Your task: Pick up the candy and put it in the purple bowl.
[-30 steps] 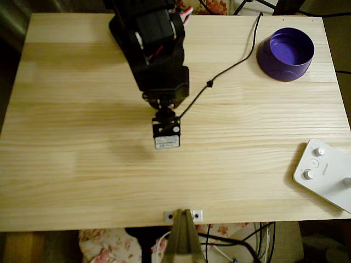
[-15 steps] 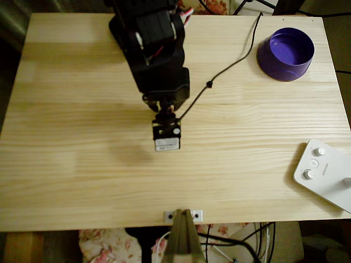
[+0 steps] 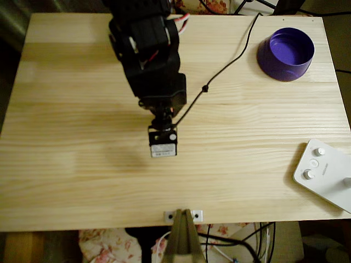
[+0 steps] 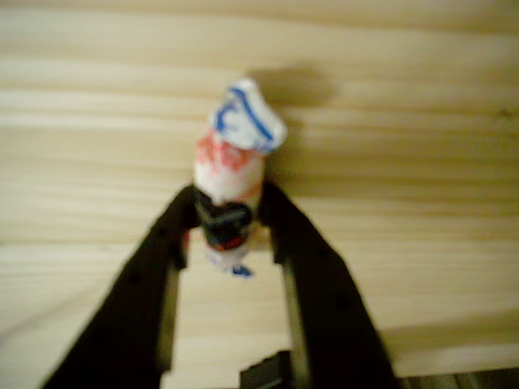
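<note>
The pale wooden table [image 3: 66, 181] carries the black arm [image 3: 151, 60] at its middle, the purple bowl [image 3: 286, 53] at the far right corner and a white device with knobs [image 3: 324, 173] at the right edge. The jaws [image 4: 230, 217] pinch the candy [image 4: 233, 166] above the wood
</note>
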`<state>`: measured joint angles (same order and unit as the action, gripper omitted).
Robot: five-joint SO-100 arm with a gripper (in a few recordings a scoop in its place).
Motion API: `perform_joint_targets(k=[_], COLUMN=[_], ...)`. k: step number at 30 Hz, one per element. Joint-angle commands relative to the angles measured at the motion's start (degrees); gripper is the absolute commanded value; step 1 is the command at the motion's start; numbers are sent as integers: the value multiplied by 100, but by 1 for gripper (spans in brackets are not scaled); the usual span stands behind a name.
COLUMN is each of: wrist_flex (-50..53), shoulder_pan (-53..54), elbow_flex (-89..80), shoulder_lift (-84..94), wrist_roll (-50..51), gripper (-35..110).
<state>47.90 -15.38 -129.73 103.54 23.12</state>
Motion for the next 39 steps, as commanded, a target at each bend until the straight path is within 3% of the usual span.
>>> perform_joint_targets(k=[1, 16, 25, 39], wrist_flex=[0, 1494, 2479, 3173], shoulder_pan=[-18, 149, -510, -1257], elbow_flex=[70, 747, 1635, 1811], shoulder_lift=[141, 984, 1652, 3103], wrist_roll=[26, 141, 299, 88], gripper=[5, 5, 5, 6])
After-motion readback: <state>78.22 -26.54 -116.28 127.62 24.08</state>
